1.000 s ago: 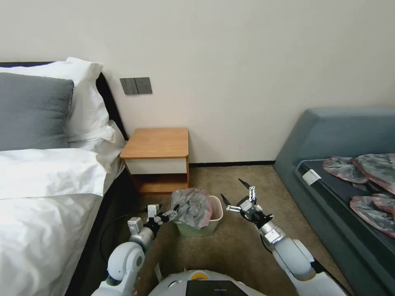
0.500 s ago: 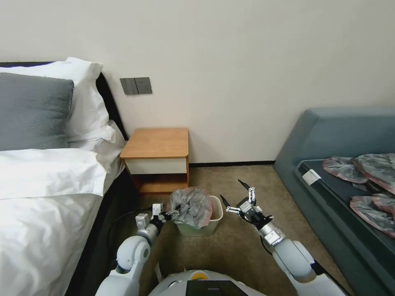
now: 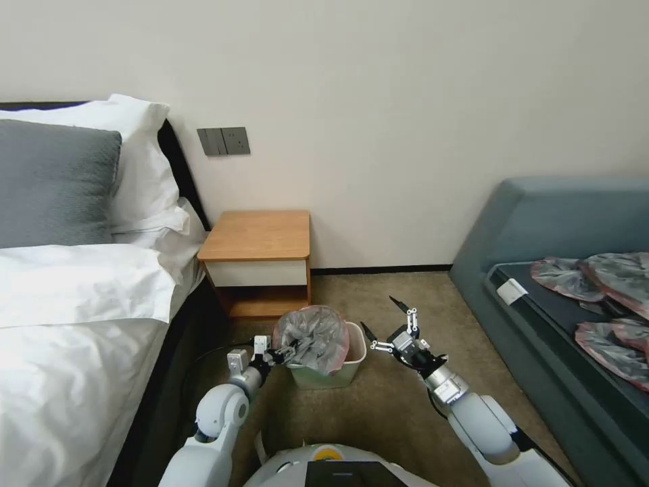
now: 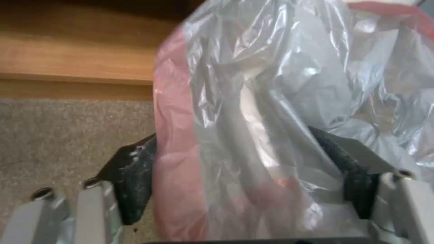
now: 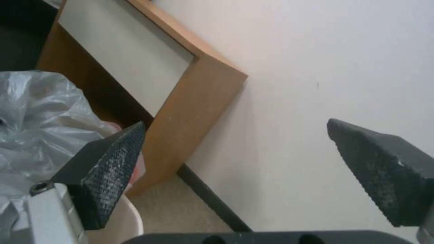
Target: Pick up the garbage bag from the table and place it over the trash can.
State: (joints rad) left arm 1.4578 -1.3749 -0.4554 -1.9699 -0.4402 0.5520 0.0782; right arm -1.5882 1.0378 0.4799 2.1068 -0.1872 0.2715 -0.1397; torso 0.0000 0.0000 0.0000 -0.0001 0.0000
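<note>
The garbage bag, crinkly grey with a pink-red rim, sits bunched over the cream trash can on the carpet in front of the table. My left gripper is at the bin's left side. In the left wrist view its fingers stand wide apart, open, with the garbage bag hanging between them. My right gripper hovers open just right of the bin, touching nothing. In the right wrist view the right gripper faces the wall past the table, with the bag at the side.
A bed with white sheets runs along the left. At the right a grey-blue sofa carries several flattened bags. A black cable hangs from my left arm by the bed. There is open carpet between bin and sofa.
My left arm has swung in closer to the bin, and the bag's left edge has spread slightly further left over the rim. The right gripper has barely moved.
</note>
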